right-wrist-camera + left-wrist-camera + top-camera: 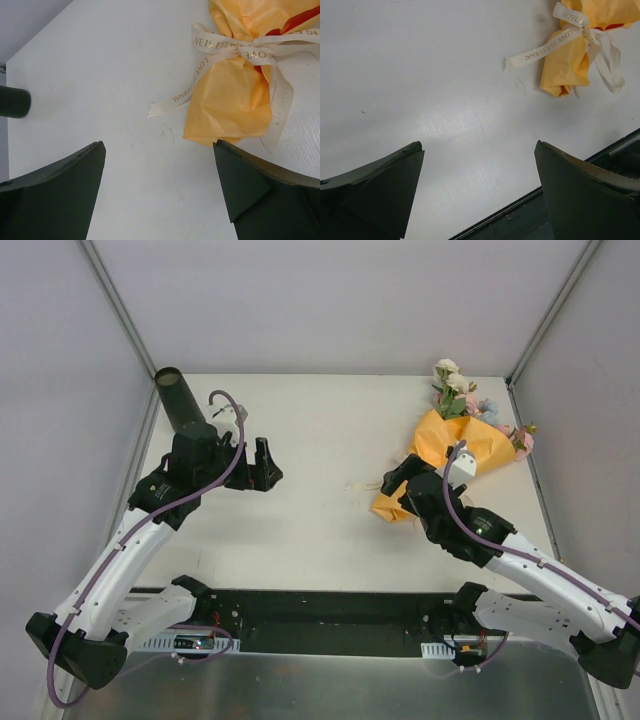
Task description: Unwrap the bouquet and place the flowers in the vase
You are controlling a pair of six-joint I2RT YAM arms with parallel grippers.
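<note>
Top external: one bouquet (455,445), one vase (180,398); left hand (258,472), right hand (398,488) both released, empty.

The crinkled paper of the bouquet (440,445), at the upper right of the overhead view, is bright orange-yellow. Its ribbon (225,47) is cream with gold lettering. The flowers (455,390) are cream, pink and pale blue with green leaves. The vase (178,398), upper left, is matte black, and the tabletop (330,530) is white.
</note>
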